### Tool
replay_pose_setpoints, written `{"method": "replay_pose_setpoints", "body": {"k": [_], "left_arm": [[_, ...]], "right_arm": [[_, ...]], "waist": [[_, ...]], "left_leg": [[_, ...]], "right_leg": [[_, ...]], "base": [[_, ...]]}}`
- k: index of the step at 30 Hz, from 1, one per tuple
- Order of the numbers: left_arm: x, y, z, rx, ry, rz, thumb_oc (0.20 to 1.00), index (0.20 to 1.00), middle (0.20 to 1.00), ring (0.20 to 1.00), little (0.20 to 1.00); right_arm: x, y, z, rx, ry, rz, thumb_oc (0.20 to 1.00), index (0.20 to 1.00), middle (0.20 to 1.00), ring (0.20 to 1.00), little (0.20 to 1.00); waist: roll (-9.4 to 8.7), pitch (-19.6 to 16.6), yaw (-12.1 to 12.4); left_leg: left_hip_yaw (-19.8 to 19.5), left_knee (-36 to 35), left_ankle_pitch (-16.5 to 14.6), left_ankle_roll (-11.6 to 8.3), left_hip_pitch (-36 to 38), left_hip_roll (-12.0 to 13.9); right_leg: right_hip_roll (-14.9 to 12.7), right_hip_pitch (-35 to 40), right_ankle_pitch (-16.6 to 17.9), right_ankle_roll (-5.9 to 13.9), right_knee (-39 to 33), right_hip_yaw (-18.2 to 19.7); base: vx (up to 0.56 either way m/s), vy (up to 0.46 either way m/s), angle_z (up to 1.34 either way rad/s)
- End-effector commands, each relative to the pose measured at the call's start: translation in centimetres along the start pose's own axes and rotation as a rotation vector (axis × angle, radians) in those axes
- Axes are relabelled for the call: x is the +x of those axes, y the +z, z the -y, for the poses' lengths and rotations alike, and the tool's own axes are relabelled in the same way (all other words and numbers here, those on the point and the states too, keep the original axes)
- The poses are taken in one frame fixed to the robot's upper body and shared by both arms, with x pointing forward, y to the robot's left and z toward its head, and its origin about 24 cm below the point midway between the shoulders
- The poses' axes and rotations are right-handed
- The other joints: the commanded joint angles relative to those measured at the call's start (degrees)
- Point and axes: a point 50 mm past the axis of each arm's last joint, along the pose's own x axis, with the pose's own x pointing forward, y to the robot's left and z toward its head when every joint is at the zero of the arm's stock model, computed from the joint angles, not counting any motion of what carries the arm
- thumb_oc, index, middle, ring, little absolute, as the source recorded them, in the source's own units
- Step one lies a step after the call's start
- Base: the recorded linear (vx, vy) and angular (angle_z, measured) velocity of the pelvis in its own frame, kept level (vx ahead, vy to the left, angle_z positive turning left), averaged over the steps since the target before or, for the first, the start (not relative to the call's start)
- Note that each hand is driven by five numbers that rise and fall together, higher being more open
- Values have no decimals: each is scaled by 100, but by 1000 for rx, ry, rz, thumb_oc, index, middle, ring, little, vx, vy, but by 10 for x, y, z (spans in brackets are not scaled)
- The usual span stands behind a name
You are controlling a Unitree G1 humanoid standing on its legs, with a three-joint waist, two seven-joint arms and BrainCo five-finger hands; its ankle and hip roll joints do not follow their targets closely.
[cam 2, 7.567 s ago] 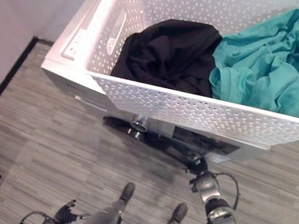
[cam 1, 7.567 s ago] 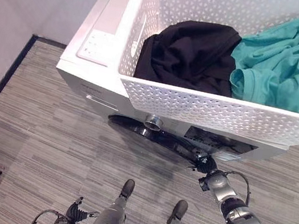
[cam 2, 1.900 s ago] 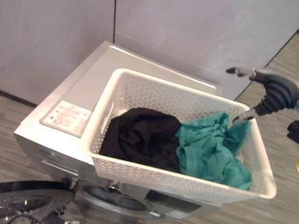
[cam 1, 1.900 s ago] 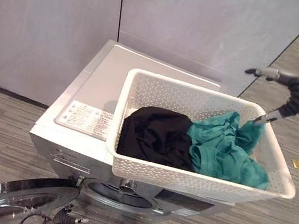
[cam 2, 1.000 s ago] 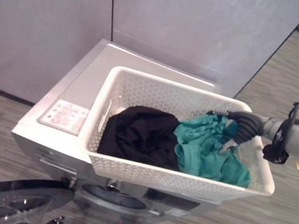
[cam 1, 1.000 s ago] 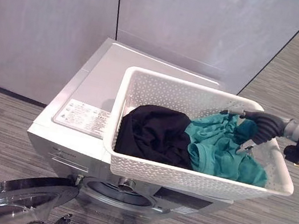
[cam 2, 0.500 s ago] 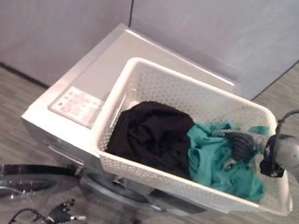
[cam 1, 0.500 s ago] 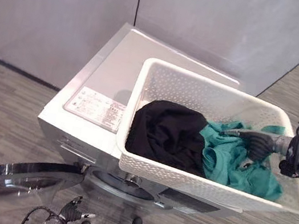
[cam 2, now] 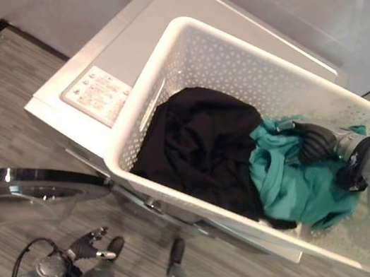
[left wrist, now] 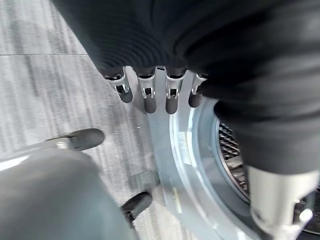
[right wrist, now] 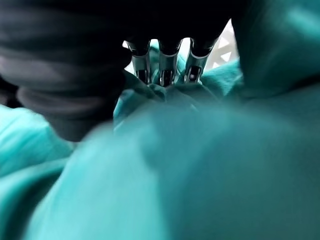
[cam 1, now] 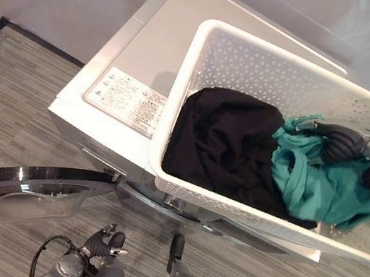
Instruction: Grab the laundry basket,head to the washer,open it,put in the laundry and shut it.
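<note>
R hand [cam 1: 338, 142] reaches into the laundry basket [cam 1: 256, 58] from the right, buried in the teal garment [cam 1: 322, 191]. In the R wrist view its fingers [right wrist: 162, 67] run down into teal cloth w/ tips hidden in the folds, so can't tell if they're gripping or just pressing in. Teal garment fills the right part of the basket; black garment [cam 1: 224, 142] is heaped in the left/middle part, touching the teal one.

Basket is white, perforated, sitting on top of the washer [cam 1: 143, 52]; its near right corner overhangs the washer's front edge. Label sticker [cam 1: 126, 99] on washer top, just left of the basket.

Washer door [cam 1: 26, 186] is swung open to the near left, low over the striped grey floor [cam 1: 4, 107].

L hand [cam 1: 103, 242] hangs low at near left, near the open door. In the L wrist view its fingers [left wrist: 155, 95] look relaxed, holding nothing, w/ door rim and drum beyond them.
</note>
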Motion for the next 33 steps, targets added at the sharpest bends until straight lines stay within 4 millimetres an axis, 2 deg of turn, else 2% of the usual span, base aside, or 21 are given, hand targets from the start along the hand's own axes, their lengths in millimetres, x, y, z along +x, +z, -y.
{"method": "replay_pose_setpoints", "body": {"k": [1, 3, 4, 5, 7, 8, 9, 10, 11, 12, 13, 14, 15, 16, 20, 21, 22, 26, 27, 28, 33], "left_arm": [[5, 13, -5, -8, 15, 52, 1000, 1000, 1000, 1000, 1000], [5, 13, -4, 3, 15, 52, 1000, 1000, 1000, 1000, 1000], [5, 14, -4, 3, 18, 54, 1000, 1000, 1000, 1000, 1000], [5, 14, -4, 4, 18, 55, 1000, 1000, 1000, 1000, 1000], [5, 13, -2, 7, 9, 53, 1000, 1000, 1000, 1000, 1000], [5, 12, 0, 7, 1, 47, 1000, 1000, 1000, 1000, 1000], [5, 12, 0, 8, 0, 47, 1000, 1000, 1000, 1000, 1000], [5, 10, 2, 8, -8, 38, 1000, 1000, 1000, 1000, 1000], [6, 9, 3, 14, -13, 31, 1000, 1000, 1000, 1000, 1000], [6, 9, 3, 13, -13, 31, 1000, 1000, 1000, 1000, 1000], [6, 8, 4, 20, -20, 24, 1000, 1000, 1000, 1000, 1000], [8, 6, 8, 32, -38, 11, 1000, 1000, 1000, 1000, 1000], [8, 5, 10, 33, -44, 5, 1000, 1000, 1000, 1000, 1000], [8, 5, 10, 32, -44, 5, 1000, 1000, 1000, 1000, 1000], [11, 3, 12, 41, -47, -11, 1000, 1000, 1000, 1000, 1000], [12, 4, 15, 62, -61, -8, 1000, 1000, 1000, 1000, 1000], [12, 5, 15, 60, -61, -7, 1000, 1000, 1000, 1000, 1000], [14, 6, 21, 117, -104, -6, 1000, 1000, 1000, 1000, 1000], [14, 7, 22, 115, -104, -5, 1000, 1000, 1000, 1000, 1000], [16, 7, 23, 130, -109, -6, 1000, 1000, 1000, 1000, 1000], [18, 9, 22, 143, -97, -8, 1000, 1000, 1000, 1000, 1000]], "right_arm": [[13, -10, -88, 32, 315, -53, 200, 200, 200, 200, 200], [13, -9, -73, 53, 208, -42, 200, 200, 200, 200, 200], [13, -8, -60, 86, 114, -26, 200, 200, 200, 200, 200], [12, -8, -60, 87, 114, -27, 200, 200, 200, 200, 200], [12, -8, -47, 129, 22, -10, 200, 200, 200, 200, 200], [11, -4, -30, 157, -71, 23, 200, 200, 200, 200, 200], [10, -4, -30, 157, -72, 22, 200, 200, 200, 200, 200], [7, -1, -9, 182, -184, 54, 200, 200, 200, 200, 200], [7, 1, -1, 195, -232, 75, 200, 200, 200, 200, 200], [7, 1, 0, 195, -232, 76, 200, 200, 200, 200, 200], [6, 3, 9, 202, -277, 89, 200, 200, 200, 200, 200], [1, 10, 33, 213, -381, 139, 200, 200, 200, 200, 200], [-2, 14, 43, 222, -426, 167, 200, 200, 200, 200, 200], [-2, 14, 44, 222, -426, 168, 200, 200, 200, 200, 200], [-16, 26, 80, 242, -601, 260, 200, 200, 200, 200, 200], [-24, 32, 95, 240, -651, 296, 200, 200, 200, 200, 200], [-24, 32, 96, 239, -651, 298, 200, 200, 200, 200, 200], [-37, 27, 136, 274, -844, 296, 200, 200, 200, 200, 200], [-36, 28, 137, 272, -843, 298, 200, 200, 200, 200, 200], [-41, 29, 150, 282, -917, 302, 200, 200, 200, 200, 200], [-48, 29, 176, 292, -1044, 280, 200, 200, 200, 200, 200]], "waist": [[7, 42, 237], [36, -41, 214], [46, -109, 185], [44, -105, 195], [40, -182, 186], [32, -262, 173], [31, -256, 180], [15, -360, 166], [8, -417, 164], [8, -412, 167], [1, -458, 165], [-28, -561, 165], [-30, -610, 151], [-25, -605, 149], [-51, -807, 131], [-71, -901, 133], [-63, -896, 130], [-92, -1051, 146], [-80, -1047, 139], [-69, -1093, 130], [-82, -1163, 120]], "left_leg": [[-120, -211, -202, 259, 149, -54], [-135, -223, -228, 279, 180, -69], [-132, -224, -245, 293, 216, -68], [-132, -223, -247, 293, 218, -68], [-115, -224, -270, 304, 271, -67], [-97, -220, -313, 320, 354, -64], [-94, -221, -315, 320, 361, -63], [-61, -206, -371, 338, 450, -67], [-46, -197, -397, 347, 486, -65], [-40, -196, -400, 347, 493, -64], [-24, -183, -426, 358, 539, -64], [-1, -162, -477, 377, 624, -68], [11, -162, -497, 385, 672, -72], [13, -163, -499, 386, 679, -71], [28, -160, -553, 407, 817, -84], [15, -160, -576, 413, 874, -95], [16, -160, -577, 414, 877, -95], [10, -178, -617, 425, 992, -119], [12, -179, -617, 426, 996, -119], [14, -182, -626, 431, 1022, -128], [5, -169, -588, 429, 1031, -178]], "right_leg": [[-412, -282, -174, 294, 314, 79], [-416, -252, -188, 295, 299, 87], [-424, -224, -195, 300, 297, 108], [-423, -221, -196, 300, 297, 108], [-422, -192, -207, 304, 298, 129], [-415, -154, -218, 308, 301, 158], [-413, -148, -219, 308, 300, 161], [-402, -107, -236, 310, 316, 198], [-402, -78, -240, 309, 320, 212], [-400, -73, -241, 309, 319, 218], [-394, -47, -246, 309, 327, 237], [-385, 7, -258, 303, 344, 286], [-378, 39, -268, 302, 346, 297], [-377, 45, -270, 302, 345, 298], [-373, 140, -311, 297, 368, 339], [-371, 190, -342, 292, 393, 343], [-371, 192, -344, 292, 395, 344], [-374, 300, -364, 290, 401, 333], [-374, 302, -365, 291, 400, 335], [-375, 330, -369, 291, 395, 340], [-406, 336, -322, 295, 407, 360]], "base": [[0, 0, 0], [0, 0, 0], [0, 0, 0], [0, 0, 0], [0, 0, 0], [0, 0, 0], [49, 23, -1], [50, 22, -2], [50, 22, -4], [30, 15, -5], [41, 22, -9], [57, 25, -11], [48, 18, -10], [29, 12, -10], [31, 22, -12], [35, 11, -10], [33, 11, -3], [0, 0, 0], [0, 0, 0], [0, 0, 0], [-22, 6, 0]]}}
